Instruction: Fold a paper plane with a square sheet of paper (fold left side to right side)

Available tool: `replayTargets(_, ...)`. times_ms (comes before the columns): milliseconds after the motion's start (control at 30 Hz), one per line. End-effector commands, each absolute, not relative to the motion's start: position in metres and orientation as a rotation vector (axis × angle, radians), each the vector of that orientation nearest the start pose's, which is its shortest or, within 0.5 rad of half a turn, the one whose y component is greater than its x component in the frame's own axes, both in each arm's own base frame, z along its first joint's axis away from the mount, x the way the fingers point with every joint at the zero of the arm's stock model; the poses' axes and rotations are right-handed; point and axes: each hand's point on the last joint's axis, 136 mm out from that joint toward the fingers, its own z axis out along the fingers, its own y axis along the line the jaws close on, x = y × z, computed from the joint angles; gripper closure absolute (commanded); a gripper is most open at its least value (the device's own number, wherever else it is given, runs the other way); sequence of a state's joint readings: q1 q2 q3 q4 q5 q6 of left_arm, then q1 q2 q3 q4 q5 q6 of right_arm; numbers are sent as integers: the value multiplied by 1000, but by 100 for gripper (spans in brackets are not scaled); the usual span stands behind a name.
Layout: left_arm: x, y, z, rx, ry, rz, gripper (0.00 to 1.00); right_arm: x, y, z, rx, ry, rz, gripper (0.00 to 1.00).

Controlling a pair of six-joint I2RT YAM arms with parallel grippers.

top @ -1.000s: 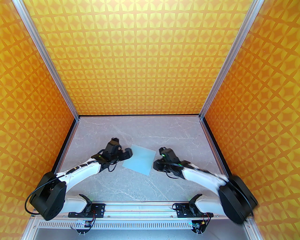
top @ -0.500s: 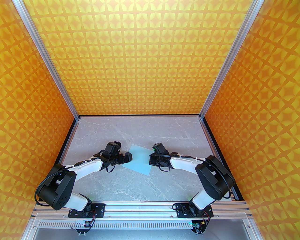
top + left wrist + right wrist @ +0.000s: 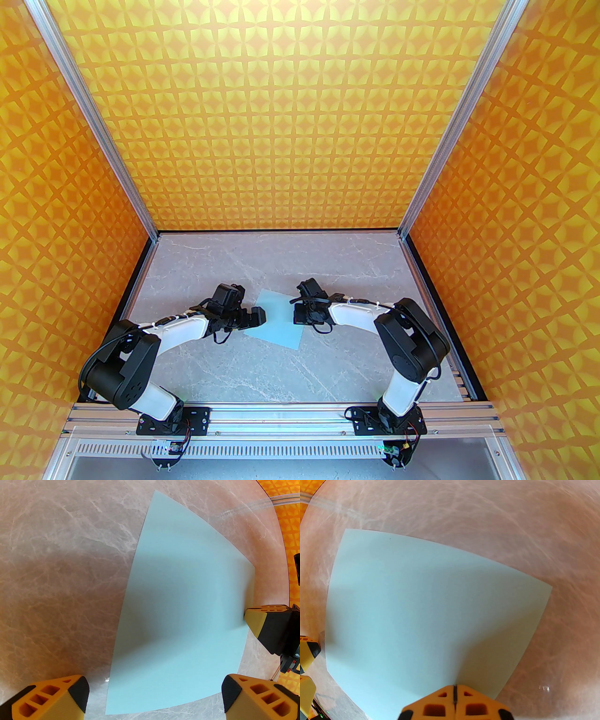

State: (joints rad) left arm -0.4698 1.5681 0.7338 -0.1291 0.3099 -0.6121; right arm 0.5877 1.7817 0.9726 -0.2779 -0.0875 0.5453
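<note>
**Folding not yet begun: sheet flat, grippers at opposite edges**

The square sheet of paper (image 3: 276,323) is seen lying flat on the table (image 3: 328,375), approx. midway betw. the two arms and turned at an angle to the table's edges. No crease, flap or fold is shown on it in either wrist view; the surface reads smooth & evenly pale blue. Nothing of the plane has been formed, so the whole folding seq. is judged to be outstanding, incl. the left-to-right fold.

The left gripper (image 3: 155,691) is held spread wide, its fingers straddling the sheet's edge on that side. No contact with the paper can be confirmed.

The right gripper (image 3: 454,691) is closed, fingertips together, and set at the sheet's opposite edge. Whether the paper is nipped betw. them or merely pinned cannot be told.

This is judged as prep only. To be done: left edge grasped, lifted & carried over to the right edge, edges aligned, crease pressed, then the later folds.
</note>
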Motion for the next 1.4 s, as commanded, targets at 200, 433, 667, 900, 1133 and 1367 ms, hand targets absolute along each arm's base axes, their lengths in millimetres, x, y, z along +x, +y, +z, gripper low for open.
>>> replayTargets(200,299,-245,47,34,2668,-995,0,324,239,12,-163,2768,463,100)
replayTargets(433,294,-262,56,56,2640,-1137,0,321,238,5,-150,2780,473,100)
replayTargets(667,288,-274,66,89,2639,-1159,0,320,236,6,-147,2779,473,100)
replayTargets(900,285,-276,62,92,2667,-1133,1,317,237,4,-147,2782,485,100)
replayTargets(1133,295,-260,82,124,2617,-989,1,319,241,40,-153,2710,550,98)
replayTargets(1367,312,-241,80,98,2602,-919,1,317,225,71,-16,2672,504,97)
